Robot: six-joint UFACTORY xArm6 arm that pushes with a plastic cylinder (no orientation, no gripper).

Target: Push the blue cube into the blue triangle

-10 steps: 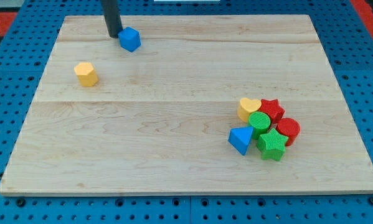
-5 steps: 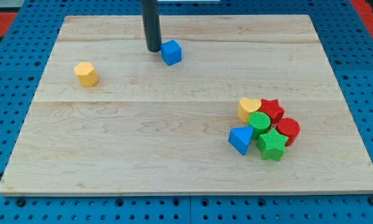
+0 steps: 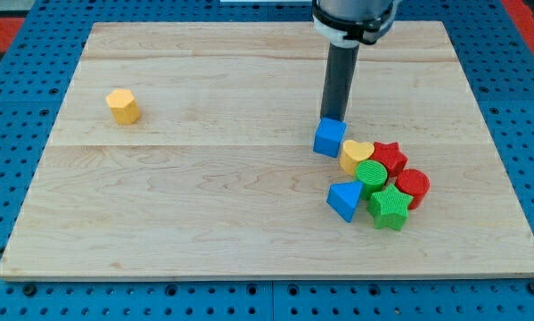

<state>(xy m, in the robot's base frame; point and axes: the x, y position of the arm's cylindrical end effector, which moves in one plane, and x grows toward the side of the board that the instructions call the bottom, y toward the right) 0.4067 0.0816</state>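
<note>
Going left to right across the bench (image 3: 204,205): the yellow hexagon block (image 3: 123,105) sits alone way over at the view's left, nothing to do with this one. Then the blue cube (image 3: 329,137) sits right of centre, with my tip (image 3: 332,119) right against its top edge, so the push would run toward the view's bottom. The blue triangle (image 3: 344,200) is below the cube and a touch to the right, near but not touching it. Honestly I'd shove mostly downward with a slight rightward lean, slowly, because the yellow heart (image 3: 356,156) is just beside the cube's right corner and it'll snag and rotate the cube if I drift. The green cylinder (image 3: 371,174), green star (image 3: 390,207), red star (image 3: 390,158) and red cylinder (image 3: 414,185) are packed to the right of the triangle and heart. Pose-wise the rod comes straight down from the view's top, near vertical. The tool is just a bare rod, no jaws, so it grips nothing.
</note>
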